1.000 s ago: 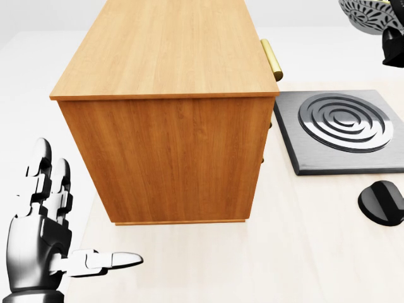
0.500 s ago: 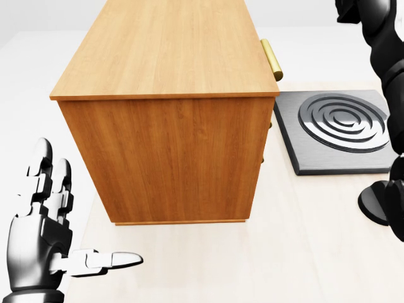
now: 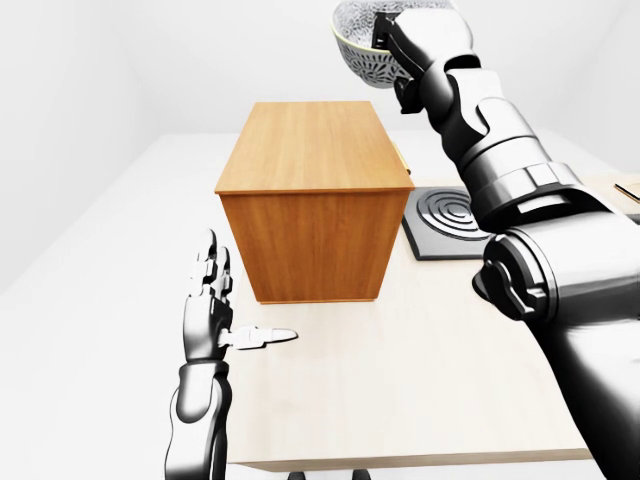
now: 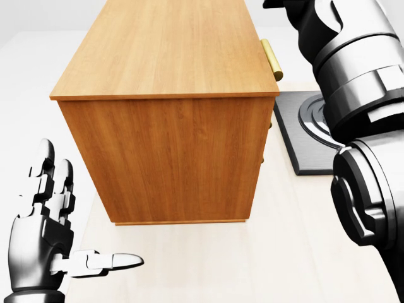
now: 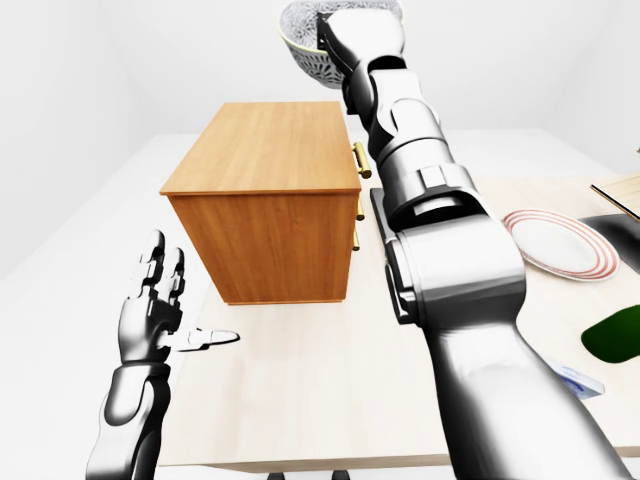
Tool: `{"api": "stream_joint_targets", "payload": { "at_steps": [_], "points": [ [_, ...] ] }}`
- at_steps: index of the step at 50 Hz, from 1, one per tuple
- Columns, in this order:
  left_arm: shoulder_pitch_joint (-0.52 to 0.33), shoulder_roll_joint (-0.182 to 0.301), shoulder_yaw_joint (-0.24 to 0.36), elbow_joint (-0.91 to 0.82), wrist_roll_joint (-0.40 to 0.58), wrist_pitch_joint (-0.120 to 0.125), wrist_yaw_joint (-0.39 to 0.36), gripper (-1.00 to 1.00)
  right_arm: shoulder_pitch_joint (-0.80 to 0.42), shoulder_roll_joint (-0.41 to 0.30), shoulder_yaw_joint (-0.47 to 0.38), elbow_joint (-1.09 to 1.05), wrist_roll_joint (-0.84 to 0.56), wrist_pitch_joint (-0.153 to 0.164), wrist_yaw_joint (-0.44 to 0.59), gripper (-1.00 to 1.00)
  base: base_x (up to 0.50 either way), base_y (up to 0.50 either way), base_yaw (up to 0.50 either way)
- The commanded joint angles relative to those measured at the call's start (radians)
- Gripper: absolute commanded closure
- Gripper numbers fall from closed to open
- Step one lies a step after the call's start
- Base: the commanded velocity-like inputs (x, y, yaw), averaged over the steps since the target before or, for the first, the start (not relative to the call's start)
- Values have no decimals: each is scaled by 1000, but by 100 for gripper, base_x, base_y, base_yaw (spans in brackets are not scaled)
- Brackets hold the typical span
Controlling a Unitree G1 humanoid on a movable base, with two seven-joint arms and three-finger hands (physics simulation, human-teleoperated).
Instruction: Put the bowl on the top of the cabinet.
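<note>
1. My right robot hand point(image 3: 400, 35) is clamped on the bowl point(image 3: 358, 45), fingers over its rim, arm stretched up high. The bowl is in the air, above the cabinet point(image 3: 312, 200) and toward its far right corner as the left-eye view shows it; not touching the wood.
2. My left robot hand point(image 3: 212, 310) is spread apart and holds nothing. It sits low, to the lower left of the cabinet, thumb pointing at the cabinet's base.
3. Cabinet stands on the pale worktop point(image 3: 400, 390); its top is bare wood w/ nothing on it, so plenty of landing room.
4. Right of the cabinet: a dark burner plate point(image 3: 445, 215) w/ rings, just beside the cabinet's brass handles point(image 5: 361, 160). Further right in the right-eye view, a striped plate point(image 5: 555, 245) and sth green point(image 5: 615, 335), well apart from the cabinet.
5. To do this step well, I reckon: bring the bowl inward over the middle of the cabinet top, keep it level, lower slowly till the base seats on the wood, only then let the fingers part.
6. Risk IMO: the bowl sits near the cabinet's edge, so letting go early could tip it off toward the burner plate.
</note>
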Motion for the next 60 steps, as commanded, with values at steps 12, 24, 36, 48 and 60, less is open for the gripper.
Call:
{"api": "stream_joint_targets", "payload": {
  "at_steps": [12,24,36,48,60],
  "points": [
    [-10,1,11,-1,-7,0,3,-100,-15,123,28,-19,7,0,-20,100,0,0,0],
    [-8,0,9,-1,-7,0,2,-100,-6,152,38,-23,1,0,-8,100,0,0,0],
    [-3,0,5,-1,-8,0,-3,-100,37,169,47,-24,-8,0,-8,100,0,0,0],
    [1,0,2,-8,-6,0,-7,-100,69,172,49,-23,-15,0,-8,100,0,0,0],
    [1,-1,0,7,-4,0,-10,-100,90,168,52,-22,-21,0,-1,100,0,0,0]
  ]
}}
